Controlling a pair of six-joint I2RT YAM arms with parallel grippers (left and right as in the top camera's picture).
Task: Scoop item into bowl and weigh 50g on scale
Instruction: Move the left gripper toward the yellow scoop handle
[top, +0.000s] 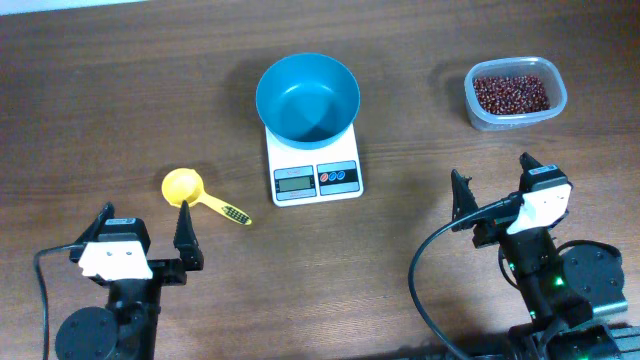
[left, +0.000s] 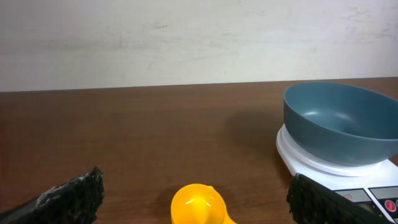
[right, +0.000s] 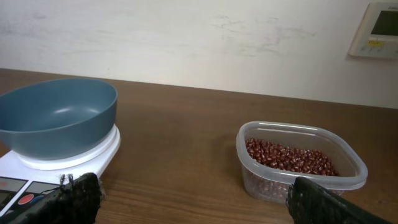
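The blue bowl (top: 307, 96) stands empty on the white scale (top: 315, 178) at the table's middle back; both also show in the left wrist view (left: 339, 121) (left: 311, 163) and the right wrist view (right: 59, 115) (right: 93, 155). The red-brown beans (top: 510, 93) lie in a clear tub (top: 515, 118) at the back right, seen also in the right wrist view (right: 289, 157). A yellow scoop (top: 187, 188) lies left of the scale, just ahead of my left gripper (left: 196, 198). My left gripper (top: 145, 230) is open and empty. My right gripper (top: 492, 180) is open and empty, in front of the tub (right: 193, 196).
A pale wall stands behind the brown wooden table (top: 120, 90). A white wall panel (right: 379, 28) hangs at the upper right in the right wrist view. Black cables (top: 425, 290) run by the right arm's base.
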